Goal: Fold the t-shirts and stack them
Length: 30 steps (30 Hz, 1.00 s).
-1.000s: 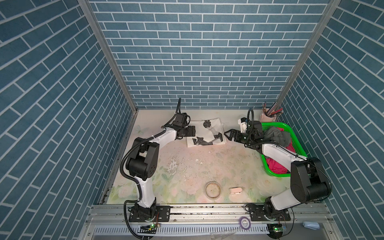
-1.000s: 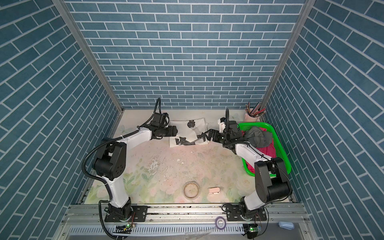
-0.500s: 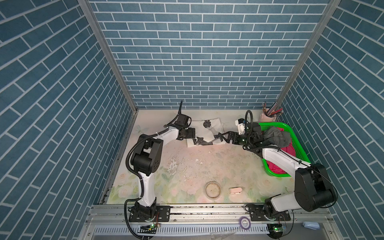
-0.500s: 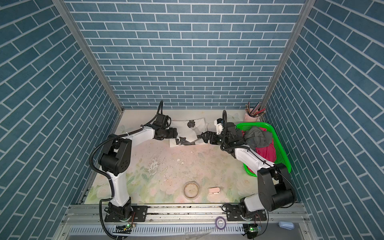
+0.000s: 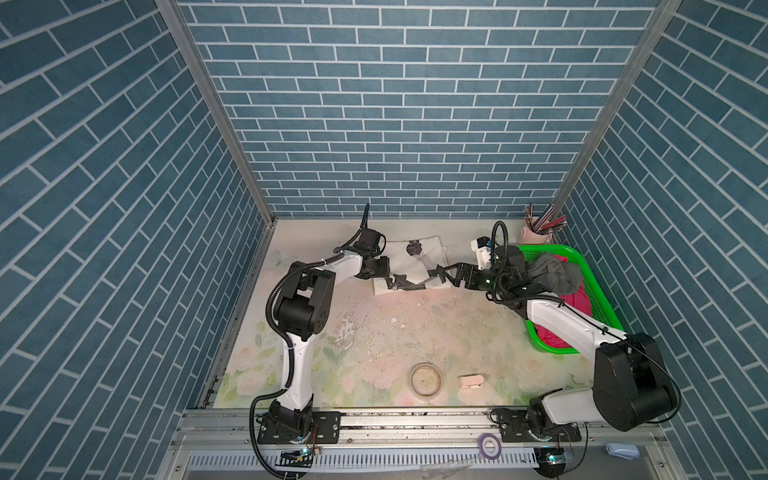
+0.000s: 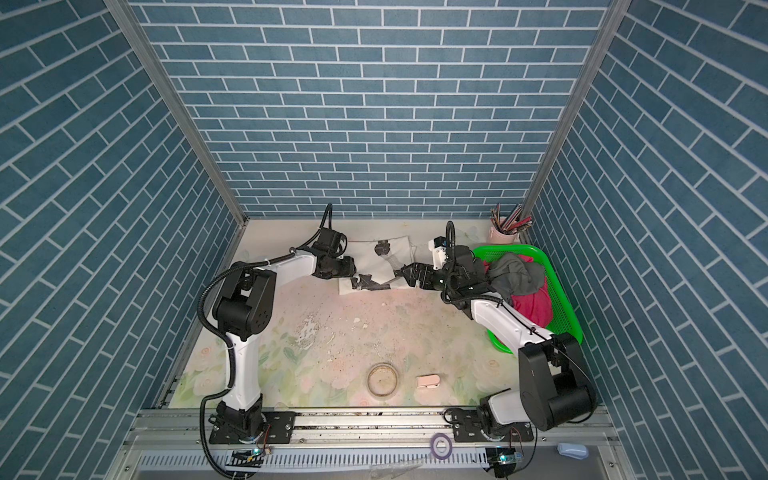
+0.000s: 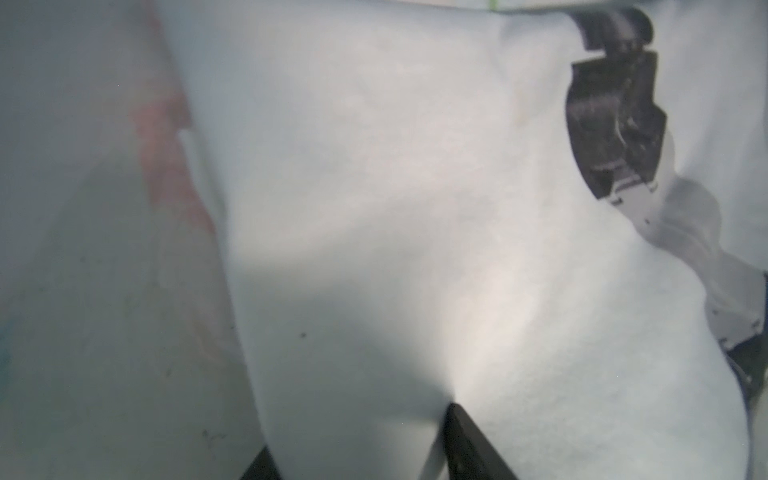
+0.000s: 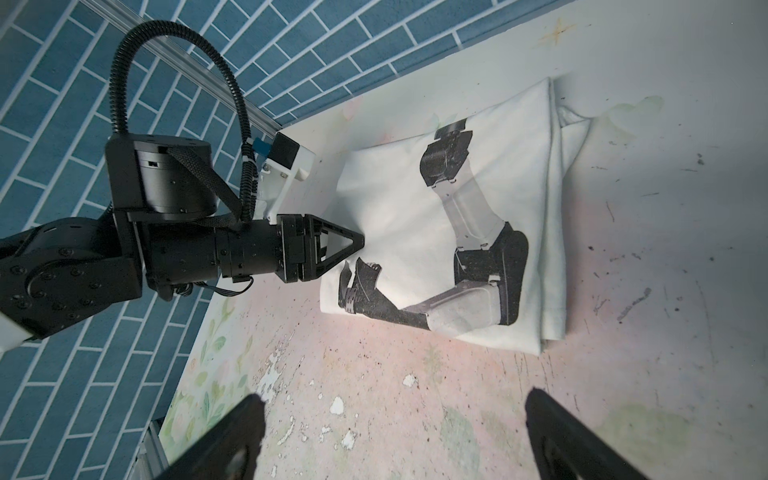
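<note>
Blue-brick cell, worn floral counter. Status: the cream-white t-shirt with the robot-arm print lies at the back centre of the counter, folded down to a compact layered rectangle with roughly square edges.

Left end effector sits at the shirt's edge on the left of both top views. The left wrist view shows cloth between its fingers, puckered at one tip. Can't tell if it's clamped or just straddling.

Right end effector hangs just beside the shirt's opposite edge, jaws spread wide, nothing in them.

Dark grey t-shirt and magenta t-shirt are both crumpled and unfolded in the green mesh basket at the right.

My read: first shirt is nearly or fully folded, maybe one last tidy-up. Two shirts left, no stack started.
</note>
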{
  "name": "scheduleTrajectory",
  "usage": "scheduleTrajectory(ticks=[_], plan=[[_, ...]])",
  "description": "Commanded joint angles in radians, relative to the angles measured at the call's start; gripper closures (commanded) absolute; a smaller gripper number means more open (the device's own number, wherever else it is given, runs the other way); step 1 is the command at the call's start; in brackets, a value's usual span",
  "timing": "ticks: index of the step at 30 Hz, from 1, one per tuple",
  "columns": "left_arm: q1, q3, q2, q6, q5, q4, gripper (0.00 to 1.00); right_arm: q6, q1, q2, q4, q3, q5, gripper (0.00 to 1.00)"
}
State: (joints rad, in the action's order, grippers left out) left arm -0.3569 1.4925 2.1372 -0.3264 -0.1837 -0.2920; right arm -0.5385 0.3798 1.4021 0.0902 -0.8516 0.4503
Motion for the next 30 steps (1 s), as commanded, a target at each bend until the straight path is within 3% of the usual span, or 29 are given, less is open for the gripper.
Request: scheduleTrajectory(ticks=[1, 7, 12, 20, 25, 30], plan=[[-0.004, 0.022, 0.05, 0.041, 0.035, -0.088, 0.64, -0.018, 0.004, -0.029, 0.023, 0.016, 0.017, 0.02], [-0.003, 0.035, 0.031, 0.143, 0.129, -0.105, 1.0, -0.021, 0.004, -0.025, 0.027, 0.016, 0.024, 0.02], [-0.004, 0.023, -0.025, 0.289, 0.273, -0.104, 1.0, -0.02, 0.004, -0.029, 0.022, 0.014, 0.022, 0.02], [0.046, -0.1, -0.142, 0.636, 0.571, 0.017, 1.0, -0.022, 0.045, -0.021, 0.033, -0.008, 0.007, 0.02], [0.149, -0.208, -0.24, 0.844, 0.598, 0.154, 1.0, 0.03, 0.157, 0.018, 0.028, -0.069, -0.052, 0.02], [0.244, -0.315, -0.32, 1.038, 0.504, 0.289, 1.0, 0.081, 0.292, 0.076, 0.104, -0.123, -0.131, 0.02]])
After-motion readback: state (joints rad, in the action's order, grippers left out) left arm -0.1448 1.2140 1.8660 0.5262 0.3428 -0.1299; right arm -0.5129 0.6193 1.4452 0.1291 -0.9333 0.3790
